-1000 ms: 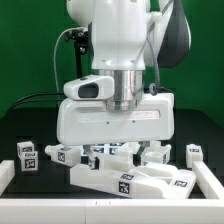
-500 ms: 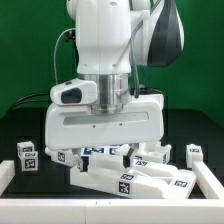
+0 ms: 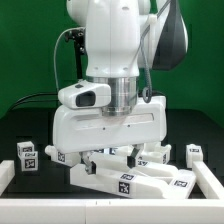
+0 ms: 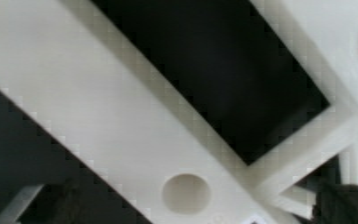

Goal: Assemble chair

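In the wrist view a white chair frame piece [image 4: 140,110] with a large dark opening and a round hole fills the picture, very close. My gripper [image 4: 185,200] straddles it, with blurred dark fingers [image 4: 25,200] far apart near the picture's corners, so it looks open. In the exterior view the wide white hand hangs low over the white chair parts [image 3: 130,180] at the table's front. The gripper [image 3: 112,152] reaches down among them, its dark fingertips in plain sight.
Small white tagged parts lie at the exterior view's left [image 3: 27,153], beside it [image 3: 65,154] and at the right [image 3: 195,152]. A white rim wall [image 3: 8,172] bounds the black table in front. A green backdrop stands behind.
The hand has sunk slightly and shifted a little sideways, while staying low over the parts. The chair parts at the front have hardly moved.
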`<state>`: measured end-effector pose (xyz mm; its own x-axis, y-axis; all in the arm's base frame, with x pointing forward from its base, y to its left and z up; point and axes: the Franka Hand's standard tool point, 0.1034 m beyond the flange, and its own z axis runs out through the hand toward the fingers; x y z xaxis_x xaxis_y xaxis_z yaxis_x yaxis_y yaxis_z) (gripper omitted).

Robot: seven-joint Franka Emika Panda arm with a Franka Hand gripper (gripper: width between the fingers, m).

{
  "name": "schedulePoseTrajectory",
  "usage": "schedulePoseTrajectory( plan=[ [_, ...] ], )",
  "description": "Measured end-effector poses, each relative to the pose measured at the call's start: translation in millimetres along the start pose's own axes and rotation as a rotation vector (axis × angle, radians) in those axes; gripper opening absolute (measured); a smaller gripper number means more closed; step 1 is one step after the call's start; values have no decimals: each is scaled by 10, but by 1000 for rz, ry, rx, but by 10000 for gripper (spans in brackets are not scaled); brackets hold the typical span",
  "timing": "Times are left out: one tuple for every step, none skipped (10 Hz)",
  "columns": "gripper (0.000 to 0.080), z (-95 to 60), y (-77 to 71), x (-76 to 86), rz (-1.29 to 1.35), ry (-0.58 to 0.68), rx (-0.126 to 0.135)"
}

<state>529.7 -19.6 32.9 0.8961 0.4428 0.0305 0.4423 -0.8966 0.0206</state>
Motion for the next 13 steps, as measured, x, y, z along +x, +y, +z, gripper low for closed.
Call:
schedulePoseTrajectory(
  plan=[
    [649, -11, 34, 12, -209, 7, -11],
    [649, -2, 76, -7, -320, 4, -11],
    [649, 40, 141, -26, -442, -4, -10],
    [649, 108, 136, -41, -485, -10, -6],
    [649, 173, 97, -60, -512, -18, 0],
    [649, 231, 54, -71, -491, -24, 8],
    [649, 255, 46, -63, -479, -26, 11],
    [626, 262, 39, -54, -462, -27, 12],
    [626, 262, 47, -58, -461, -27, 11],
    [455, 263, 48, -60, -460, -28, 11],
    [280, 264, 49, -61, -460, -28, 11],
    [280, 262, 49, -62, -460, -28, 11],
    [281, 254, 60, -63, -467, -30, 12]
  ],
)
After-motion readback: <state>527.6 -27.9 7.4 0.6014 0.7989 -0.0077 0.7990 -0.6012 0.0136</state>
